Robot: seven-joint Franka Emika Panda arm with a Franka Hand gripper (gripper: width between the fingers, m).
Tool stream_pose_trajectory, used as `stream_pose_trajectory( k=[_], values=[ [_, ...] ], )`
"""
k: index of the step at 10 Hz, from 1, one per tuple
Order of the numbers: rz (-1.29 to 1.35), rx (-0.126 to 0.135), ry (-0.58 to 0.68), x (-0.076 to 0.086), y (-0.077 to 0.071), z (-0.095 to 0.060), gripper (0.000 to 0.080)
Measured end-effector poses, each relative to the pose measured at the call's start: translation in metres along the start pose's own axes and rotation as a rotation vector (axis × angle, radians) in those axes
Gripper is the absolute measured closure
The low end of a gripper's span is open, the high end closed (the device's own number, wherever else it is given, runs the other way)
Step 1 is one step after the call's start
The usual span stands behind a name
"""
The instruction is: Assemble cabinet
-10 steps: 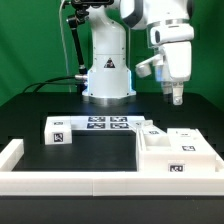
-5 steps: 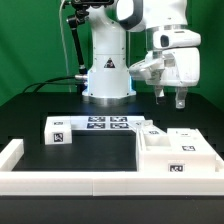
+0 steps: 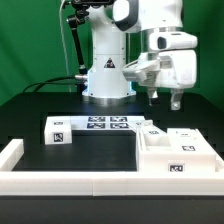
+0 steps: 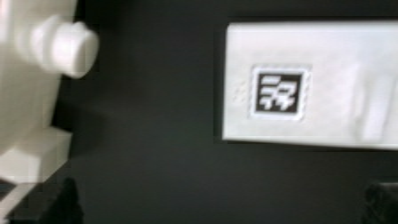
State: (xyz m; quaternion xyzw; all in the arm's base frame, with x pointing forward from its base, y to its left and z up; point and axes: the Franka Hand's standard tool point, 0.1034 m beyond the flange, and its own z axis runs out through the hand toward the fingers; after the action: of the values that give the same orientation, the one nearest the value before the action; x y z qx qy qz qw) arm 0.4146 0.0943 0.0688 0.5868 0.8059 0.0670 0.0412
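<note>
The cabinet point(image 3: 176, 155) is a white box of tagged panels at the front of the exterior view's right. A small tagged block point(image 3: 152, 130) lies at its far corner. A separate white tagged block point(image 3: 57, 130) lies to the exterior view's left. My gripper point(image 3: 163, 98) hangs in the air above and behind the cabinet, open and empty. In the wrist view the gripper point(image 4: 217, 205) shows only dark fingertips point(image 4: 54, 200) set far apart, above black table. Beyond them lie a white tagged panel point(image 4: 285, 85) and a white part with a round knob point(image 4: 50, 55).
The marker board point(image 3: 105, 123) lies flat in front of the robot base point(image 3: 107, 75). A low white border rail point(image 3: 70, 185) runs along the front and turns back at the exterior view's left. Black table surface point(image 3: 95, 155) lies between the rail, block and cabinet.
The gripper has shifted a little toward the exterior view's left and turned about its wrist, so both fingers now show side by side. No part has moved.
</note>
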Motion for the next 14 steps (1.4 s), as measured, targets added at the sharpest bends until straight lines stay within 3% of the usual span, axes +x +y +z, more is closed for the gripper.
stream_pose_trajectory(
  k=[6,9,13,14],
  values=[
    [0.035,0.052,0.034,-0.014,-0.033,0.026,0.0002],
    [0.040,0.058,0.055,-0.010,-0.039,0.036,0.0002],
    [0.046,0.085,0.070,-0.006,-0.049,0.046,0.0013],
    [0.046,0.090,0.072,-0.005,-0.051,0.048,0.0181]
  ],
)
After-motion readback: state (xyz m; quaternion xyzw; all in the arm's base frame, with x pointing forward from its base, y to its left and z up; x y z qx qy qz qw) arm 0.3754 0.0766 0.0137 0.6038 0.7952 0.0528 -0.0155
